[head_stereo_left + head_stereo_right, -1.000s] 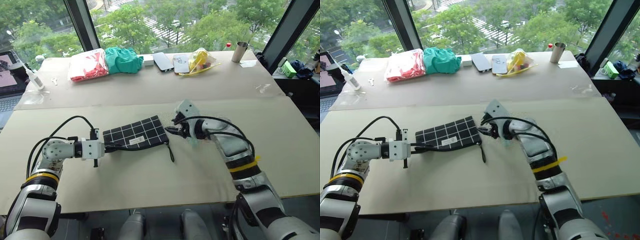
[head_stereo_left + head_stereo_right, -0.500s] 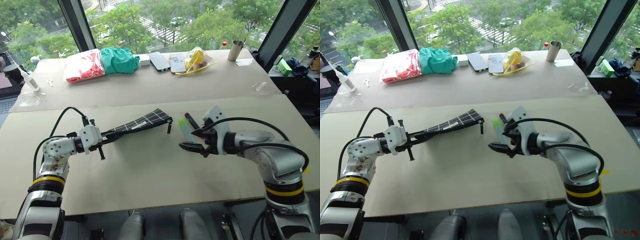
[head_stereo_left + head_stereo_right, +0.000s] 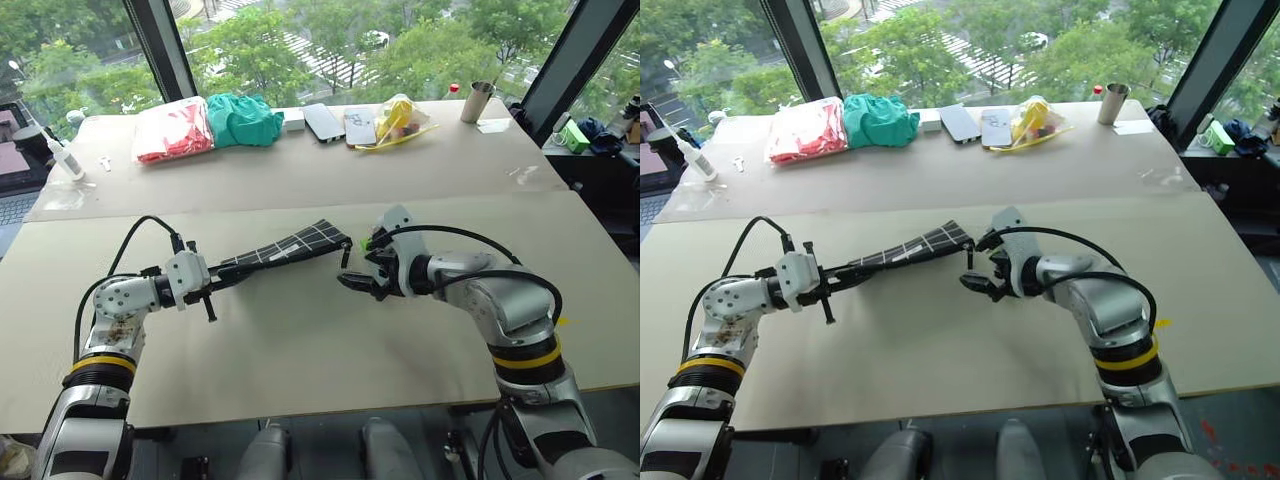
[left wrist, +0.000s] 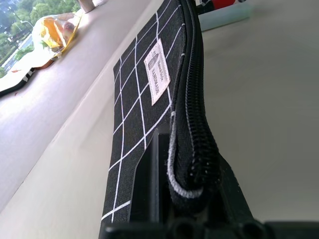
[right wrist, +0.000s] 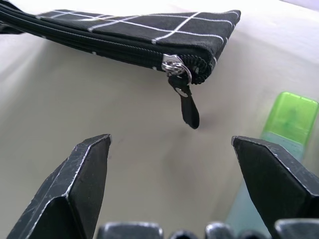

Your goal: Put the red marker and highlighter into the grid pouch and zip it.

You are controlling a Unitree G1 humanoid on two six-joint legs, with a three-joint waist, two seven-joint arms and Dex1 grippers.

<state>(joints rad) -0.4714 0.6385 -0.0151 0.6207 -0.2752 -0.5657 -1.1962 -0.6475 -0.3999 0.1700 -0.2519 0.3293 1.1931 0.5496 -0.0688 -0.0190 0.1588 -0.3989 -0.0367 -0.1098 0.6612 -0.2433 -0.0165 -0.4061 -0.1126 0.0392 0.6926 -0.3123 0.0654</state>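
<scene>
Your left gripper is clenched on the pouch; your right gripper gapes empty just right of its zipper pull, beside the highlighter.

Head pair overhead, wrist views close.

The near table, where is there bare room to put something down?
The near table is bare in front of the two grippers, down to its front edge, and on its right side beyond the right arm. The middle is crowded: the left gripper holds the grid pouch lifted, with the open right gripper and highlighter beside its zipper end.
</scene>
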